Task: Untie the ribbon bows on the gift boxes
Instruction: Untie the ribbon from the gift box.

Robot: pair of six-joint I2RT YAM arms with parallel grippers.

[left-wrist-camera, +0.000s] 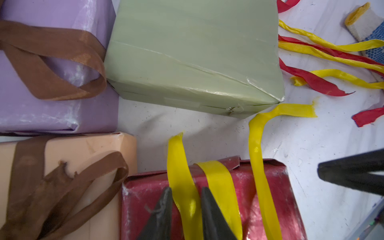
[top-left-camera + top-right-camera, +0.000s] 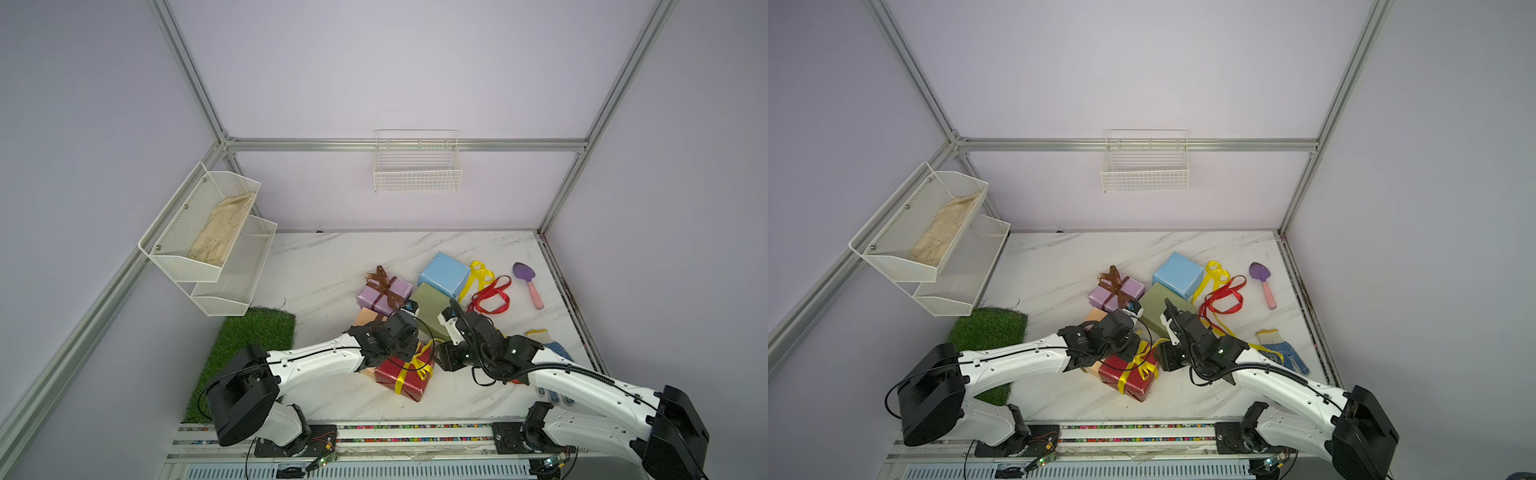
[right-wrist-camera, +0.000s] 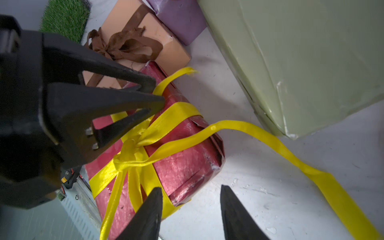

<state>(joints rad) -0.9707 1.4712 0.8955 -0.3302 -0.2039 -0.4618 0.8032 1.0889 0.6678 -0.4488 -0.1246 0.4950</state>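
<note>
The dark red gift box (image 2: 401, 376) (image 3: 187, 166) lies at the front with a yellow ribbon bow (image 3: 129, 149) knotted on top. My left gripper (image 1: 186, 189) is open but narrow, its fingers on either side of one yellow tail (image 1: 182, 176). Beside the box's corner my right gripper (image 3: 191, 189) is open over bare table, holding nothing. Brown bows are tied on the lilac box (image 2: 376, 301) and the peach box (image 1: 68, 149). The olive green box (image 2: 432, 301) and light blue box (image 2: 444, 274) are bare. Loose yellow (image 2: 478, 274) and red (image 2: 492, 295) ribbons lie to their right.
A purple trowel (image 2: 527, 282) and a blue-dotted glove (image 2: 548, 340) lie at the right. A grass mat (image 2: 249, 336) is at the front left. A white two-tier shelf (image 2: 208, 237) hangs on the left wall and a wire basket (image 2: 417, 166) on the back wall.
</note>
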